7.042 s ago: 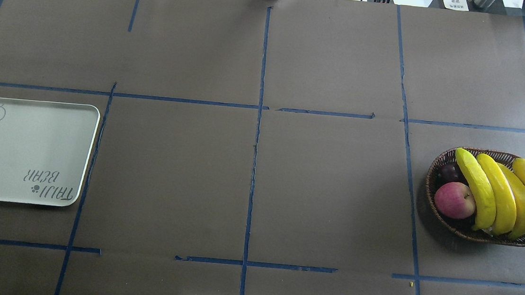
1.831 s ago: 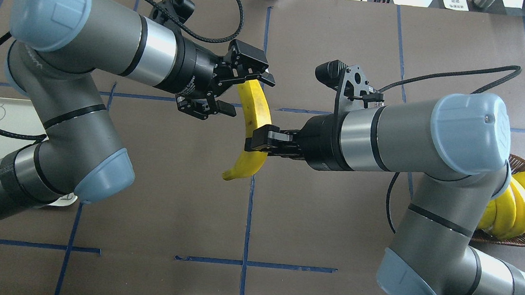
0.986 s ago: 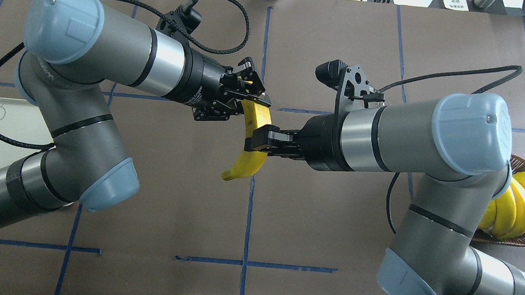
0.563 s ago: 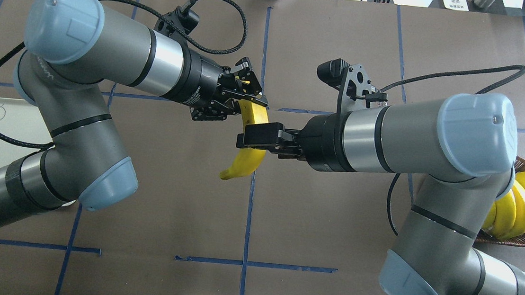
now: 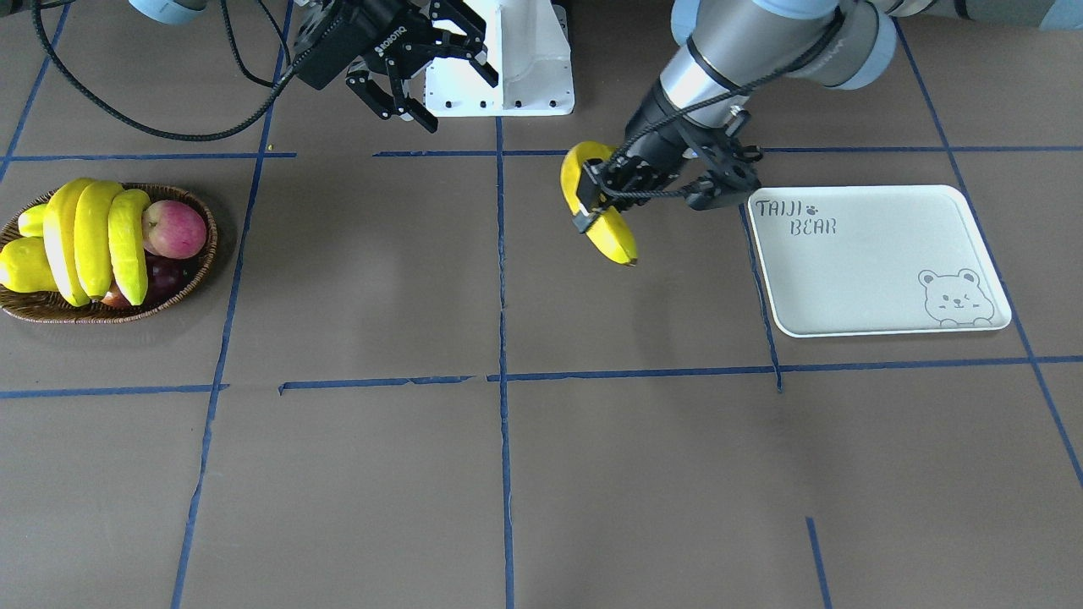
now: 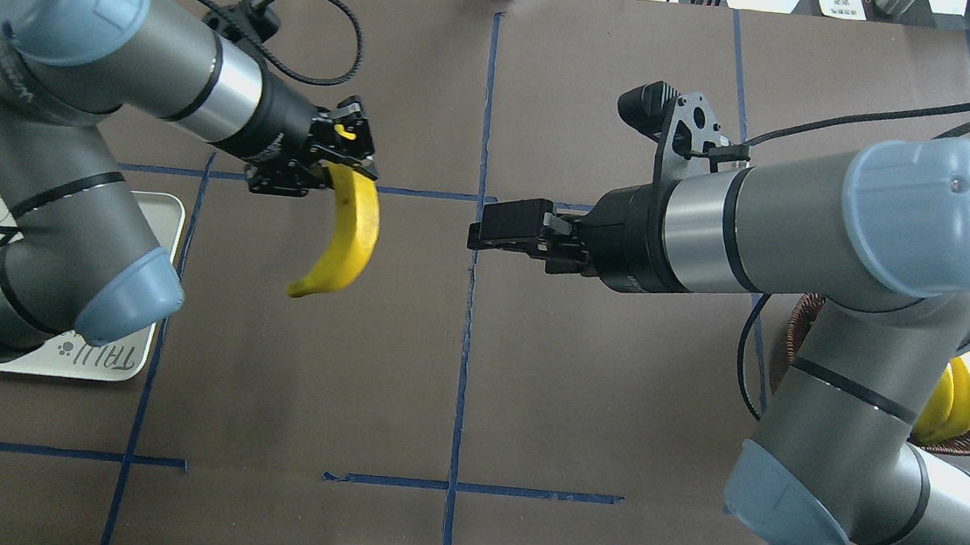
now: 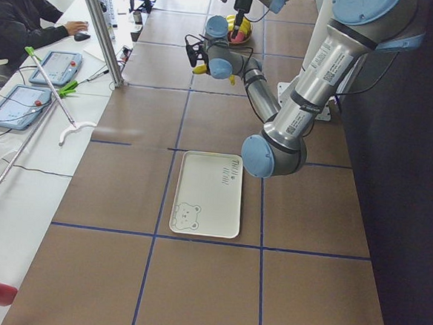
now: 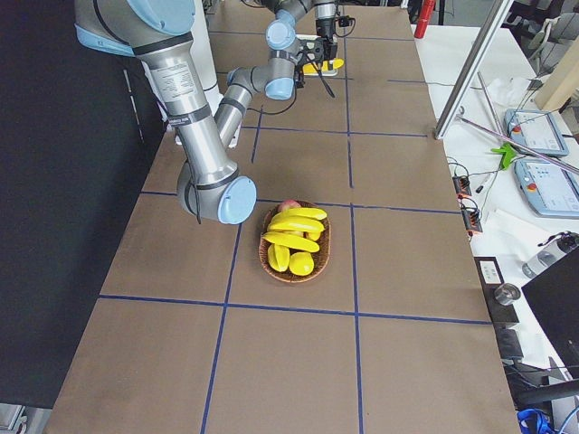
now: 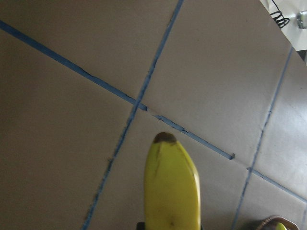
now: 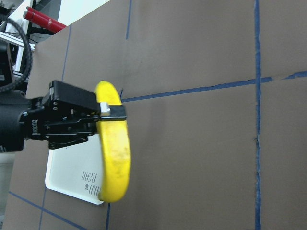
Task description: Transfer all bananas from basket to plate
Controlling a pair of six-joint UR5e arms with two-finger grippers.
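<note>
Left jaws pinching smooth curved banana (image 6: 355,233), right jaws seemingly apart.

Grey arms (image 6: 804,239), pale-blue joint caps (image 6: 920,214); black left claw (image 6: 353,151) and right claw (image 6: 480,224) (ROBOTIQ-lettered); braided cables (image 6: 867,120).

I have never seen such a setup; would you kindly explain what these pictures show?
These are two robot arms at a table, each ending in a two-finger end effector. One camera looks down from behind the robot, one faces it across the table, two watch from the table's ends, and one rides on each wrist. The left end effector grips a banana in the air near the plate; the right end effector is open and empty. The basket holds three more bananas and an apple.
</note>
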